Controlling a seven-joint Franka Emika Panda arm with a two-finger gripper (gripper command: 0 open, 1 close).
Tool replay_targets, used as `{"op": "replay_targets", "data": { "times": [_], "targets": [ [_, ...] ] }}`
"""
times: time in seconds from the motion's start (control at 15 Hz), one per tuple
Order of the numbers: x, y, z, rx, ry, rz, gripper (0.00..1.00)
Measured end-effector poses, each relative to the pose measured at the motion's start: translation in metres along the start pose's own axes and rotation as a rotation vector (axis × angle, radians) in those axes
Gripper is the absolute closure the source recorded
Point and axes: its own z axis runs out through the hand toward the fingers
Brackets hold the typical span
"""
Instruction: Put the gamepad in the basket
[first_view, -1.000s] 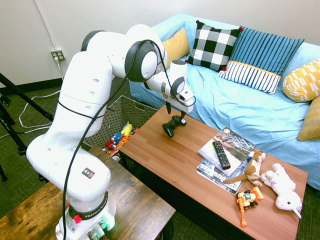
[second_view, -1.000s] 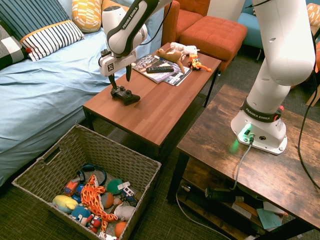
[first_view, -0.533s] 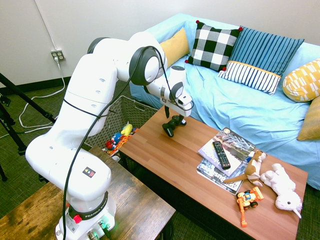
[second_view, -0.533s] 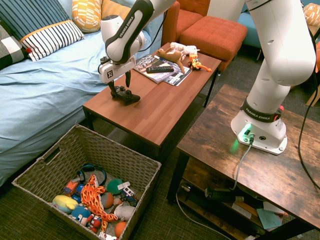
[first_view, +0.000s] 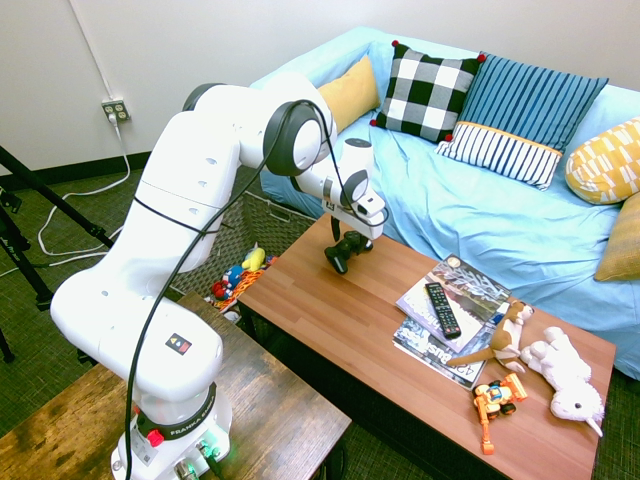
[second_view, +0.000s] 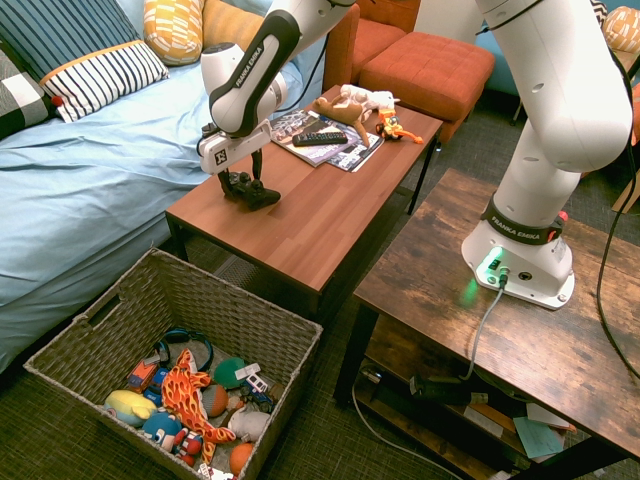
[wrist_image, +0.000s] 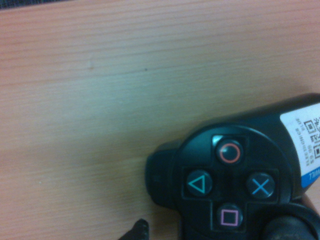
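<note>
Black gamepad (second_view: 255, 192) on desk (second_view: 285, 228), between the fingers of gripper (second_view: 243, 180); jaws spread wide, grip not visibly closed.

A: "Describe the wooden tabletop (first_view: 350, 315)."
B: "Shows brown, streaky grain — carries a black gamepad (first_view: 340, 256) near one end."
A: "And toward the other?"
B: "Holds overlapping magazines (first_view: 478, 285), with a brown plush (first_view: 508, 338), a white plush (first_view: 565, 375) and an orange toy vehicle (first_view: 495, 397) grouped nearby."
</note>
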Motion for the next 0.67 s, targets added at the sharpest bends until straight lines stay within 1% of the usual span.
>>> {"op": "replay_targets", "data": {
  "times": [0.27, 0.67],
  "targets": [
    [0.0054, 0.003, 0.0087, -0.014, -0.007, 0.006, 1.0],
    [0.0062, 0.0012, 0.0061, -0.031, -0.046, 0.0, 1.0]
  ]
}}
